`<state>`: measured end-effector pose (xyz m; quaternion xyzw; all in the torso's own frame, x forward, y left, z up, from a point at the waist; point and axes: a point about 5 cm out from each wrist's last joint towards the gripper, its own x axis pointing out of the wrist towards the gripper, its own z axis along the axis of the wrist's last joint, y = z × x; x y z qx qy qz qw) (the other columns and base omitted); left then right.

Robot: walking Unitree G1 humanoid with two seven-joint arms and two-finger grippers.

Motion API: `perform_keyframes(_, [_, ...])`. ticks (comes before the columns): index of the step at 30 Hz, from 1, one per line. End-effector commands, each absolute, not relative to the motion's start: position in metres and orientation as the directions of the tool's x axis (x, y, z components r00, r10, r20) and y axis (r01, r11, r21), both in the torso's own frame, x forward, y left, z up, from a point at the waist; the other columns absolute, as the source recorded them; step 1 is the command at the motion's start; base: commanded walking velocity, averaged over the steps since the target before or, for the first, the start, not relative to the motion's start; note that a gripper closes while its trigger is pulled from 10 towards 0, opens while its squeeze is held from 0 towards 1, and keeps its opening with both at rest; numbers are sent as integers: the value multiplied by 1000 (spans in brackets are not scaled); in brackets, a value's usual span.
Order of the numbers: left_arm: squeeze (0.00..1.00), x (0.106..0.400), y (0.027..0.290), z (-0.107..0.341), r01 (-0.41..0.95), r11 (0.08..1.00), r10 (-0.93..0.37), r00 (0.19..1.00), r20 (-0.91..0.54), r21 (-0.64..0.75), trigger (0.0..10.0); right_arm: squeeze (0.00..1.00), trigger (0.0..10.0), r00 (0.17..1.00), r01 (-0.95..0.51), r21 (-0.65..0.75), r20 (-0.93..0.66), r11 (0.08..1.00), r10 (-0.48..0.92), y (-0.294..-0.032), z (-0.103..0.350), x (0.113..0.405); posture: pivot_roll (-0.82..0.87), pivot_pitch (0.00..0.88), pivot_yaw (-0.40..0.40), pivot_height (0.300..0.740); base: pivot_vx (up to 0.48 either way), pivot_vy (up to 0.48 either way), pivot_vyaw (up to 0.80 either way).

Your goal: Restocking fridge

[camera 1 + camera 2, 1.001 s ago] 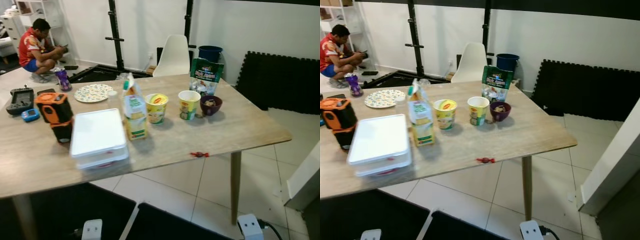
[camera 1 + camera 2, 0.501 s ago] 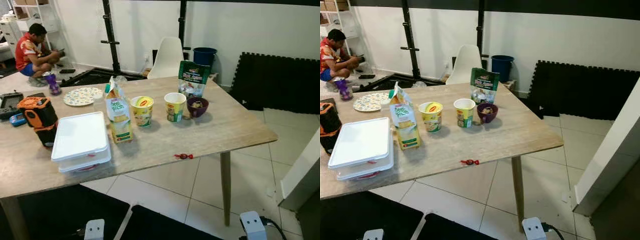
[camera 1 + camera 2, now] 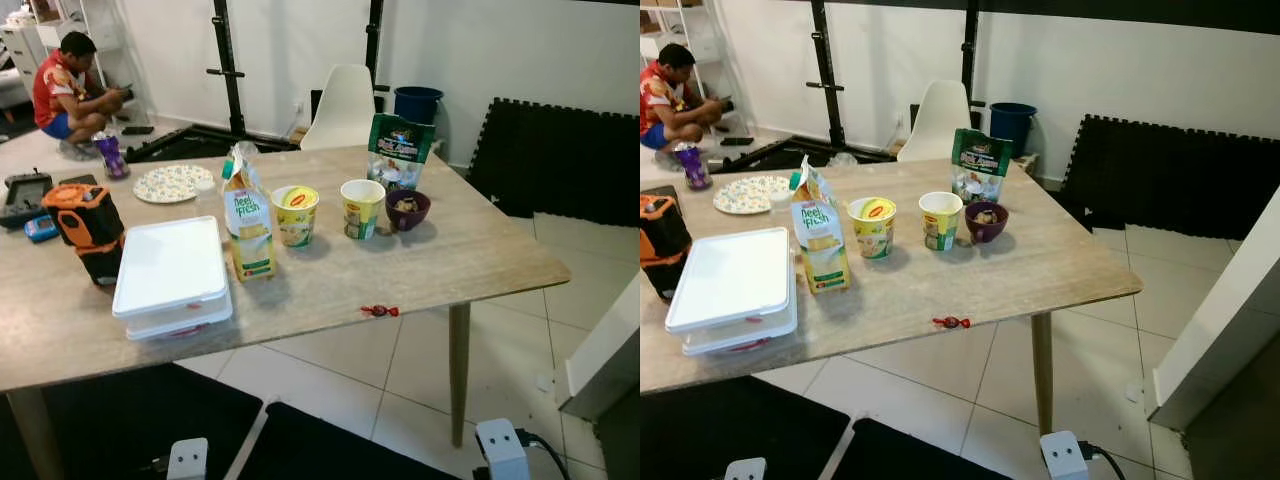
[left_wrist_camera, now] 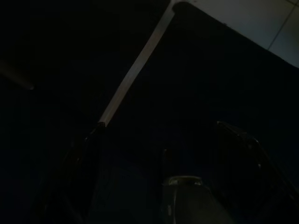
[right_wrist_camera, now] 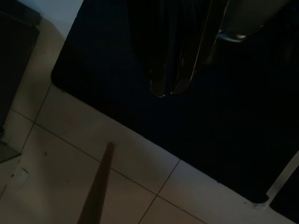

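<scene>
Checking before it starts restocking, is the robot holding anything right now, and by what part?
Nothing is held. The right gripper hangs shut over the floor; the juice carton stands untouched on the table.

table (image 3: 480, 262): light wood
centre: juice carton (image 3: 247, 222), two noodle cups (image 3: 295, 214) (image 3: 361, 207), purple bowl (image 3: 407, 209), green bag (image 3: 397, 151)
left: white lidded box (image 3: 172, 275), orange tool (image 3: 88, 228), patterned plate (image 3: 173, 183)
front edge: red candy (image 3: 379, 311)

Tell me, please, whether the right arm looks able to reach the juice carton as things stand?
Probably not yet. The right end effector hangs low over the floor mat, below the table, while the juice carton stands upright mid-table beside the white box. Nothing blocks it in front.
</scene>
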<state>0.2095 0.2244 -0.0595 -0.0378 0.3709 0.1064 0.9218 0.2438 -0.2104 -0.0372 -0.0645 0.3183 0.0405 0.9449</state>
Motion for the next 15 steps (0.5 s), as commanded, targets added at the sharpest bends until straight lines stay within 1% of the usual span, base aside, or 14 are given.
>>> perform_keyframes(1, [0, 203, 224, -63, -251, 968, 178, 687, -705, -1, 10000, 0, 10000, 784, -112, -104, -620, 988, 24, -216, -39, 239, -75, 123, -16, 734, 0, 0, 0])
perform_keyframes(15, [0, 202, 225, -64, -253, 967, 178, 683, -708, -1, 10000, 0, 10000, 783, -114, -104, -622, 988, 25, -216, -39, 239, -74, 124, -18, 734, 0, 0, 0])
